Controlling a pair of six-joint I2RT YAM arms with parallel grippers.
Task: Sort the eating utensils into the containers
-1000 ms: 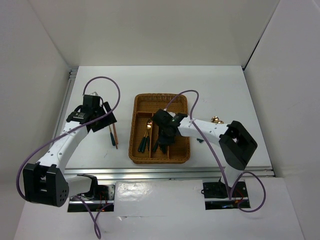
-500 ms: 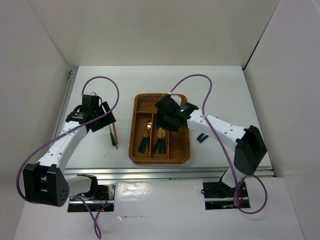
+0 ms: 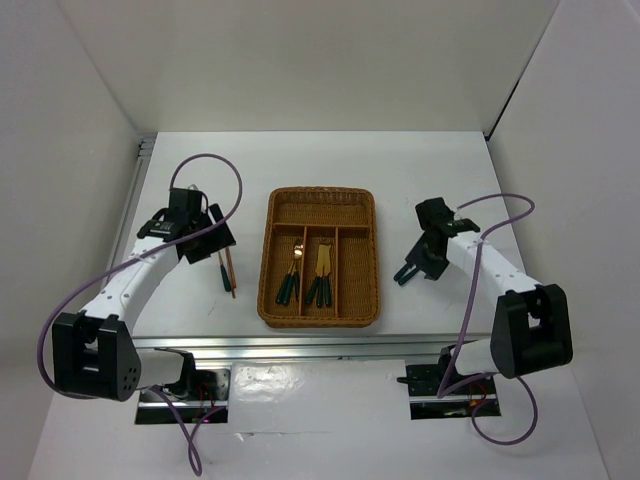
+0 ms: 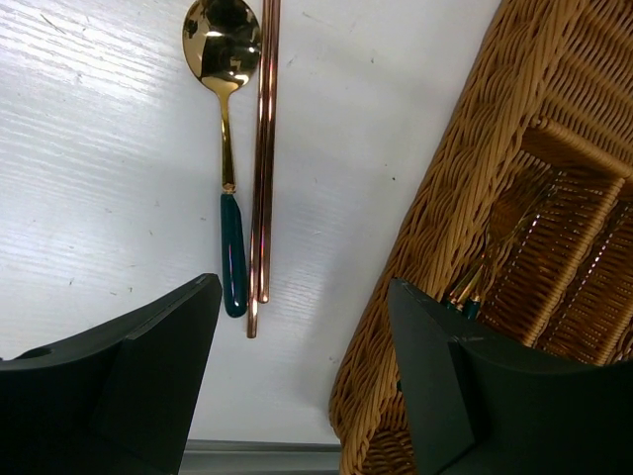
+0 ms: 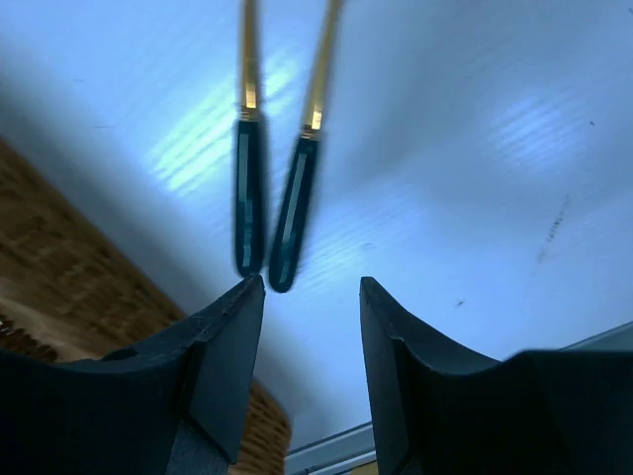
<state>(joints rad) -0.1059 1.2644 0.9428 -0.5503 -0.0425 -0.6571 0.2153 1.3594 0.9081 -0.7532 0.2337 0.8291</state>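
Note:
The wicker tray (image 3: pixel 320 305) lies mid-table. Its left long slot holds teal-handled forks (image 3: pixel 290 278); its middle slot holds teal-handled knives (image 3: pixel 320 277). A gold spoon (image 4: pixel 226 148) and reddish chopsticks (image 4: pixel 264 148) lie side by side on the table left of the tray (image 4: pixel 465 218). My left gripper (image 4: pixel 302 381) is open and empty above them (image 3: pixel 215 235). Two teal-handled utensils (image 5: pixel 272 203) lie right of the tray (image 3: pixel 405 272). My right gripper (image 5: pixel 312 366) is open and empty just over their handle ends (image 3: pixel 420 257). Their heads are hidden under the arm.
The white table (image 3: pixel 300 170) is boxed in by white walls at the left, back and right. A metal rail (image 3: pixel 340 345) runs along the near edge. Purple cables loop above both arms.
My right arm has left the tray and swung right to the two utensils on the table. The knives stay in the middle slot. My left arm has hardly moved.

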